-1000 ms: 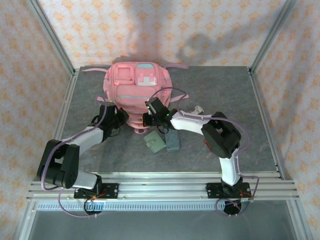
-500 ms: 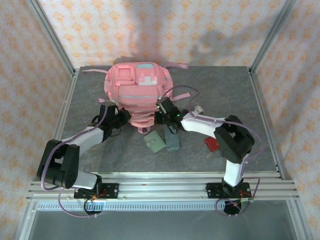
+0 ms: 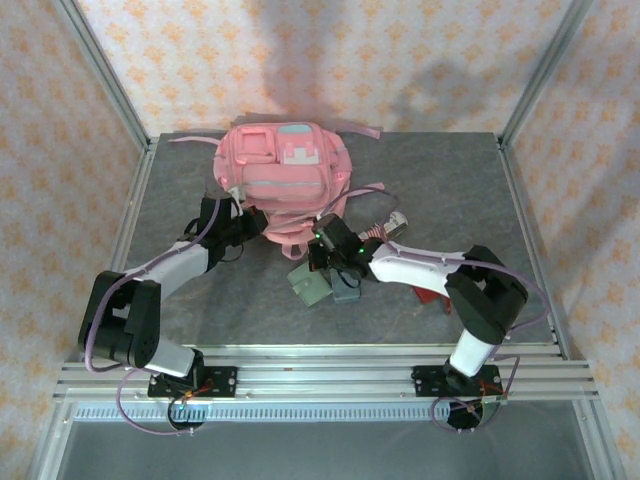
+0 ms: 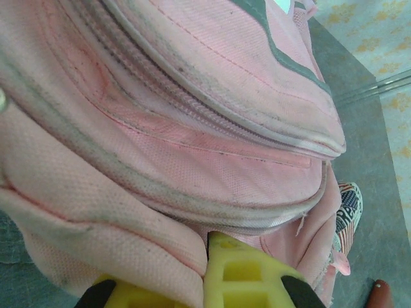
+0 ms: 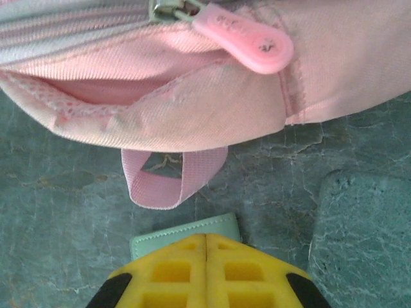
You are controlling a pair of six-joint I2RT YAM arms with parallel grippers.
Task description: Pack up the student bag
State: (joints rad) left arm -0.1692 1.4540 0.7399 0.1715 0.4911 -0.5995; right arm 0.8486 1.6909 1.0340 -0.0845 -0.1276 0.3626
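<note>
Student bag (image 3: 285, 175), flat and pockets-up at the middle of the table's (image 3: 480, 190) far edge: you see rounded pink woven fabric, its piped seams scuffed grey, with a grey stripe and a pale blue-white patch. On its near side the zip gapes over a pink lining, with a smooth, rubbery pull tab (image 5: 247, 45) and a flat webbing loop (image 5: 170, 183) lying on the marbled grey tabletop. Your left gripper (image 4: 186, 276), at the bag's near-left corner, is clamped on a fold of that fabric between its yellow fingers (image 4: 247, 282). Your right gripper (image 5: 205, 256), just off the bag's near edge, has its pads pressed together on nothing, tips over a pale green wallet (image 5: 186, 232); contact cannot be told. A grey pouch (image 3: 347, 287) lies beside the wallet.
</note>
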